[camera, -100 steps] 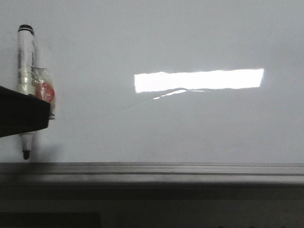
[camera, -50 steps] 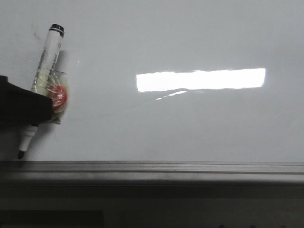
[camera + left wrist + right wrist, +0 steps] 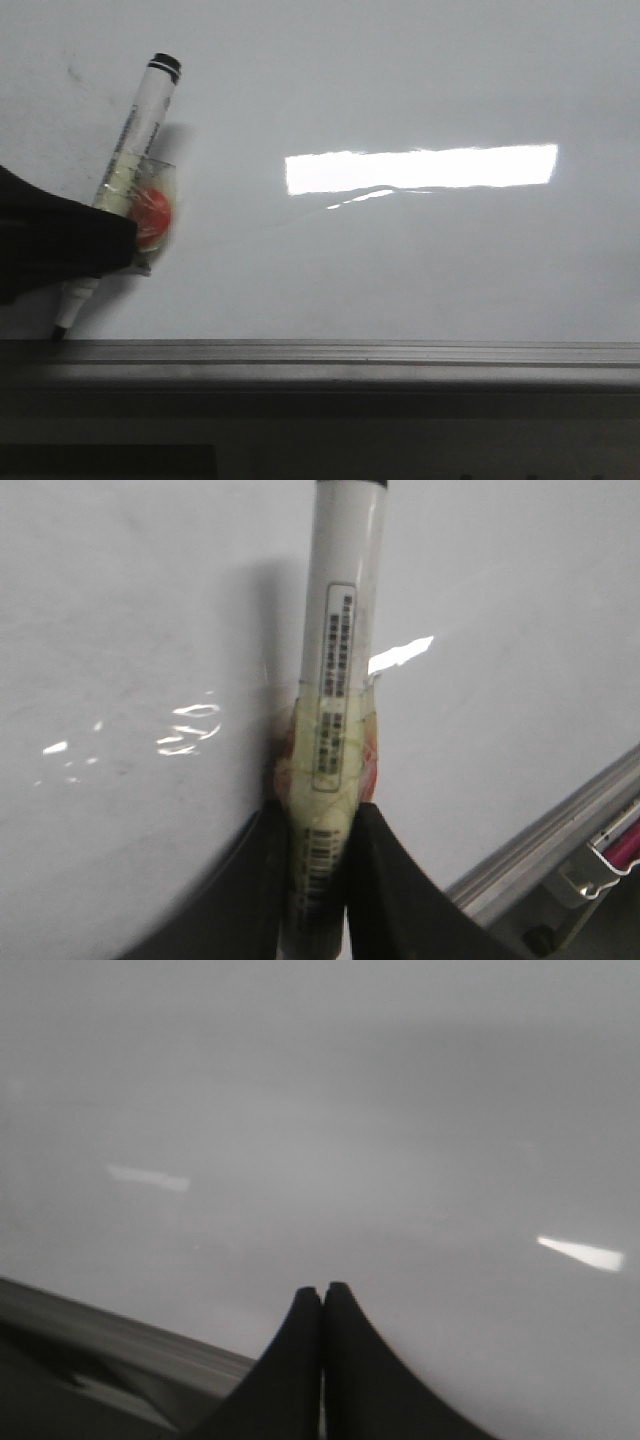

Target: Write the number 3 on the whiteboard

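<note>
The whiteboard [image 3: 400, 270] fills most of the front view, glossy and blank; no number 3 shows on it. My left gripper [image 3: 105, 250] is shut on a white marker [image 3: 140, 120] wrapped in yellowish tape with a red patch. The marker leans to the right, and its black tip [image 3: 58, 333] sits at the board's grey edge strip [image 3: 350, 352]. In the left wrist view the marker [image 3: 345, 630] stands between the dark fingers [image 3: 250, 890] of my left gripper [image 3: 318, 820]. My right gripper [image 3: 322, 1290] is shut and empty over bare board [image 3: 350, 1110]; it is out of the front view.
A bright rectangular glare [image 3: 420, 168] lies on the board right of centre. A dark band [image 3: 350, 430] runs below the edge strip. In the left wrist view the metal edge strip [image 3: 560, 830] and a pink-tipped object [image 3: 625, 835] sit at the corner.
The marker has tilted from upright to leaning right, its top swinging rightward. My left gripper has shifted right and slightly down. The tip stays near the edge strip.
</note>
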Robot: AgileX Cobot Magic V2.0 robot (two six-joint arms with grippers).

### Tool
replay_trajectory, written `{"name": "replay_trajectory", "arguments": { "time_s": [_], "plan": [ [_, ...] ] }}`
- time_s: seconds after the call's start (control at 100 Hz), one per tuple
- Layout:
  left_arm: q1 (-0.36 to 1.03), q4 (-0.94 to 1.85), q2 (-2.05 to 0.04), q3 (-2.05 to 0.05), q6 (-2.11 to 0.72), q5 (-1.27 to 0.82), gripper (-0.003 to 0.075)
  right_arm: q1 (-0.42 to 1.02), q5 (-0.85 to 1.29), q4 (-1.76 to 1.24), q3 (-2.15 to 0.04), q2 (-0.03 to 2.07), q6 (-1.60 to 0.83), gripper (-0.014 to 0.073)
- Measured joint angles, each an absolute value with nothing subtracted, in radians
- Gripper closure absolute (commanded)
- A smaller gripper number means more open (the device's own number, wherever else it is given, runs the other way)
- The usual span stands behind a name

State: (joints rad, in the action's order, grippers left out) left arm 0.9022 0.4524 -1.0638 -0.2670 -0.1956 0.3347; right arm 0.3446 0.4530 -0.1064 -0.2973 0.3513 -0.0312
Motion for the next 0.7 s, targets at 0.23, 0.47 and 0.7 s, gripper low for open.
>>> {"name": "replay_trajectory", "arguments": {
  "time_s": [0.23,0.47,0.7],
  "plan": [
    [0.898,0.218,-1.082,-0.313,-0.196,0.296,0.074,0.582,0.523,-0.117,-0.495,0.531,-0.097,0.0615],
    [0.896,-0.11,-1.034,-0.341,-0.196,0.289,0.074,0.826,0.503,-0.122,-0.675,0.76,-0.103,0.0232],
    [0.896,-0.289,-0.925,-0.342,-0.196,0.284,0.074,0.947,0.449,-0.123,-0.79,0.994,-0.105,0.0209]
  ]
}}
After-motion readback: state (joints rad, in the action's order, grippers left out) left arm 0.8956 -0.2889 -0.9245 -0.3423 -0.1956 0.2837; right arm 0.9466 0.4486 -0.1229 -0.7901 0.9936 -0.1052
